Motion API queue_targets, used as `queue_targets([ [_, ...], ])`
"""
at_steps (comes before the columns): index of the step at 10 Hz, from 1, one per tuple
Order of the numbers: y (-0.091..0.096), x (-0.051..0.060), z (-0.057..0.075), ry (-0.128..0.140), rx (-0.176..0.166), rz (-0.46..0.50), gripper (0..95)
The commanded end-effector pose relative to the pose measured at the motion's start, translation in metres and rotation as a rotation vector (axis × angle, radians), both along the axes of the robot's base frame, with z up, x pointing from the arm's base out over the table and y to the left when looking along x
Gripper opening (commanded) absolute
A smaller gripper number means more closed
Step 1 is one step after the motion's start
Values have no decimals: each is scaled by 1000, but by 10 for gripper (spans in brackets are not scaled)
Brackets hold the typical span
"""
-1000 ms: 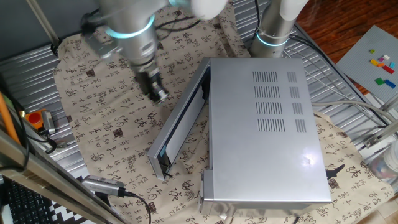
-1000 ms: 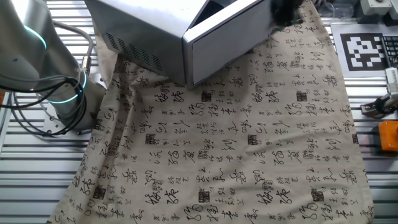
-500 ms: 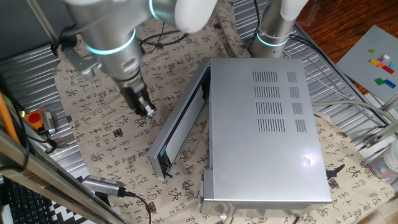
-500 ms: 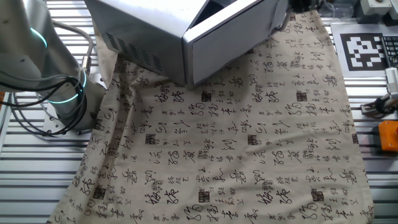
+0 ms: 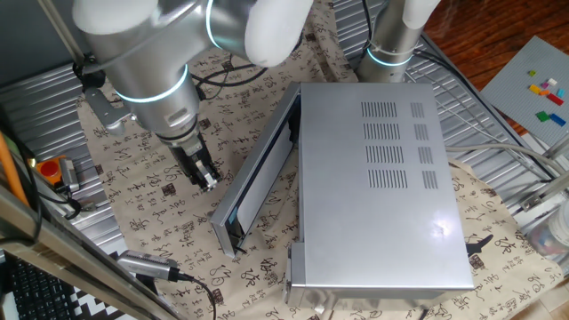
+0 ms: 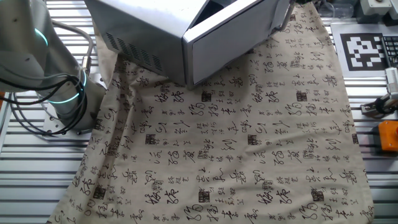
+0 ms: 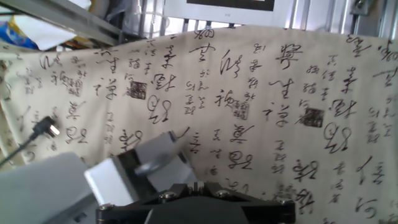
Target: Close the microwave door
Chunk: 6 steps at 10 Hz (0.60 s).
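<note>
The silver-grey microwave stands on a cloth printed with characters; its vented top faces up. The microwave door hangs ajar at a narrow angle on the box's left side, dark inner face towards the box. It also shows in the other fixed view. My gripper is shut and empty, pointing down, just left of the door's outer face and apart from it. In the hand view the fingertips are together over the cloth, with the door's free end at the lower left. The gripper is hidden in the other fixed view.
The arm's base stands behind the microwave. A black cable with a plug lies on the cloth near the door's free end. An orange part sits at the left edge. A grey brick plate lies at the right.
The gripper has moved towards the door's free end, along the outer face. It has left the other fixed view. The door has not moved.
</note>
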<state>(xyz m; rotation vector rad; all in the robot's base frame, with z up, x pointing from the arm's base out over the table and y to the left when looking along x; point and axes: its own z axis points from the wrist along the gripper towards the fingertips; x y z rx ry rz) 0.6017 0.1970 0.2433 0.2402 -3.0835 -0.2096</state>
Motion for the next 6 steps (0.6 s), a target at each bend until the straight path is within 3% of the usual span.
queue_targets([
  [1, 8, -2, 2, 10, -2, -17, 0],
  [6, 33, -12, 5, 46, 5, -89, 0],
])
